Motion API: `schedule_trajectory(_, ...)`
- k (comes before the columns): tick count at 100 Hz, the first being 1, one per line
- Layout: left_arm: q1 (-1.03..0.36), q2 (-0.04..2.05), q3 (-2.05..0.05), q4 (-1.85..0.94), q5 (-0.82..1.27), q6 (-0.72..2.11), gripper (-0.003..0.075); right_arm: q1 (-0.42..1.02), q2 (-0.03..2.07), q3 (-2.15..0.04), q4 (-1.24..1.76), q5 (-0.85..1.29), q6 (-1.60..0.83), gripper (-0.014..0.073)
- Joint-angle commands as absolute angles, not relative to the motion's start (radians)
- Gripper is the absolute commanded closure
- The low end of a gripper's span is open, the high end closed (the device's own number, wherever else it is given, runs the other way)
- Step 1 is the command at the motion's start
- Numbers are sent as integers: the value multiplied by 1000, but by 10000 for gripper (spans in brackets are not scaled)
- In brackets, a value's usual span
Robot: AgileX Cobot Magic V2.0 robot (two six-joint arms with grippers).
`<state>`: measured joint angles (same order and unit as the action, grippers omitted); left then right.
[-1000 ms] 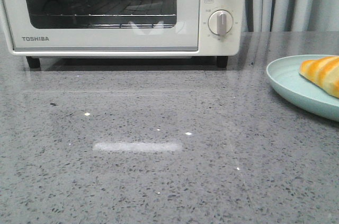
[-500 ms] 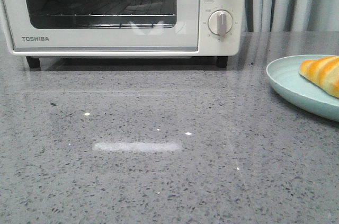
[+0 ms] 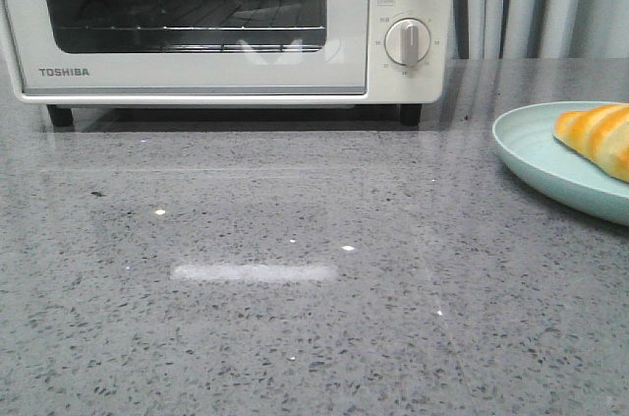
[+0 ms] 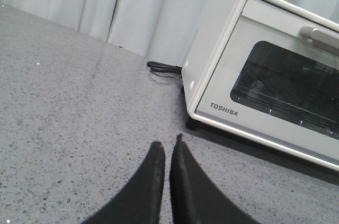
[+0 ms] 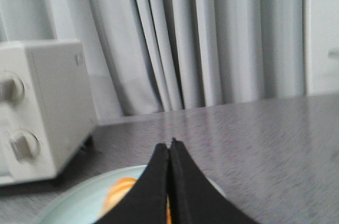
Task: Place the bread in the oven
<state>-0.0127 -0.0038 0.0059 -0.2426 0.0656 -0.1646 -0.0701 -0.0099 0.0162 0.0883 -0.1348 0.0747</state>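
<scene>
Nearest the right wrist camera, the right gripper (image 5: 170,143) has its two black fingers pressed together, holding nothing. Just beyond and below their tips lies the one golden-orange, cream-striped croissant-shaped bread roll (image 5: 123,191), resting on a single pale mint-green round plate (image 5: 74,203); the fingers overlap it in that view, so whether they touch it cannot be told. In the front view the same bread (image 3: 598,138) sits on the plate (image 3: 536,146) at the right edge of the speckled grey stone countertop (image 3: 295,268), well apart from the oven.

The left gripper (image 4: 168,143) hovers over bare countertop with its two black fingers nearly closed, a thin slit between them, gripping nothing. The bread is not visible from that wrist.

Farther back stands one cream-white Toshiba countertop toaster oven (image 3: 197,72) on black feet, its glass-windowed door shut with a wire rack visible inside. Two round dials show on its right panel, the lower one (image 3: 407,42) in full, the upper one cut off by the frame. A black power cord (image 4: 163,69) lies beside the oven in the left wrist view. Pale grey curtains (image 5: 212,38) hang behind everything.
</scene>
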Motion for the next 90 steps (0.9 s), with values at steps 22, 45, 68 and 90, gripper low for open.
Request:
schedule_trajectory(22,-8,-34,29,-351,-24,-167,740,-77,-33,25,349,-171,169,666)
schedule_trajectory(45,-8,-25,-53,-345,21,-157,740,-77,-11,-104,350,22,110,666)
schedule_trajectory(68,-8,131,-291,-251,137,-75,740,-77,146,-395,121,246,11,666)
schedule_trajectory(90,-8,312,-501,-249,291,80,740,-75,229,-541,26,335,9,666)
